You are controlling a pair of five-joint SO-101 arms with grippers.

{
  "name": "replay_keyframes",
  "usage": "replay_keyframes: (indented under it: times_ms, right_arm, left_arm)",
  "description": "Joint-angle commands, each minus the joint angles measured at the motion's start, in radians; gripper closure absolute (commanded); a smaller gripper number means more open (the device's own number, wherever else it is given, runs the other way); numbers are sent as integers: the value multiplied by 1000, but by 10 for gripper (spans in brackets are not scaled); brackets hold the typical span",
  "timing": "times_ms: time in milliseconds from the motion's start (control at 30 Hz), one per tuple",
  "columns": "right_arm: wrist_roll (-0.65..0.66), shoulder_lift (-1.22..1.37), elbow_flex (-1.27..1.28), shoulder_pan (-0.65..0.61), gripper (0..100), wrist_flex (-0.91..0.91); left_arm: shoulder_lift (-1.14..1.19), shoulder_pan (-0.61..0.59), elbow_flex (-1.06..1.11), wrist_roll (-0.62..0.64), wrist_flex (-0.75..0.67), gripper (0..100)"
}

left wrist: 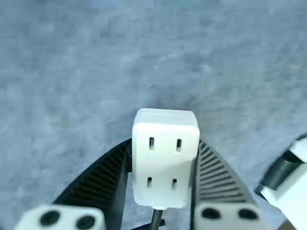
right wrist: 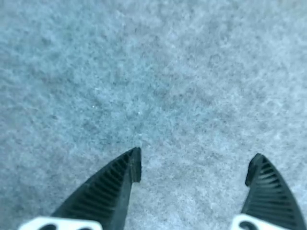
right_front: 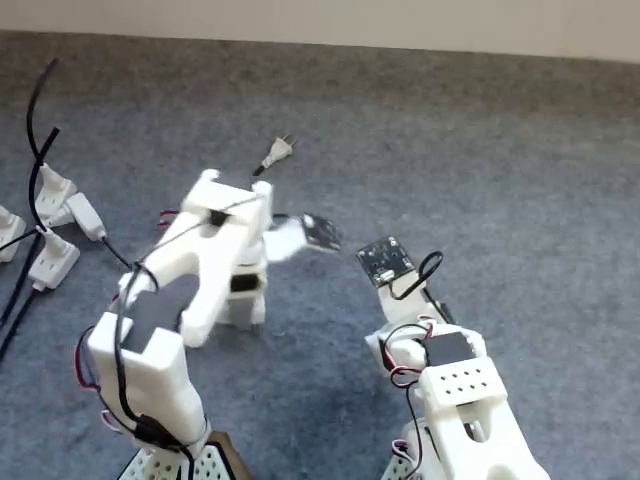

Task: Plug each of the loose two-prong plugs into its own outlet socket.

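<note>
From above we see a plug on the surface beyond the left arm, prongs pointing far-right. Left wrist: our left end effector pinches an outlet socket, lengthwise in its grip. Right wrist: right end effector spread.

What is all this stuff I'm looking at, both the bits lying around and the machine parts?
held socket block: one, white, clamped between the left fingers.
loose plug: one, pale with a black cord, lying on the carpet beyond the left arm.
other socket blocks: three or four, white, grouped at the left edge of the high view.
cables: several, black, running from that group.
carpet: one, grey, under everything.
left arm: one, white.
right arm: one, white.
left fingers: two, black, shut on the held socket block.
right fingers: two, black, open over bare carpet.
</note>
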Motion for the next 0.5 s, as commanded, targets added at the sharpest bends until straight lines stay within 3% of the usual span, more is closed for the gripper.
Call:
replay_keyframes:
  times_ms: [0, 133, 233, 467]
  right_arm:
    - [-3, -7, -7, -10, 666, -12]
    - [-3, -7, -7, -10, 666, -12]
    - [-3, -7, -7, -10, 666, -12]
    - [-3, -7, -7, -10, 666, -12]
  left_arm:
    - [-12, 122, -33, 78, 46, 995]
    - [-2, 228, -36, 140, 26, 995]
    - [-2, 237, -28, 192, -23, 971]
    - [-2, 203, -71, 236, -32, 708]
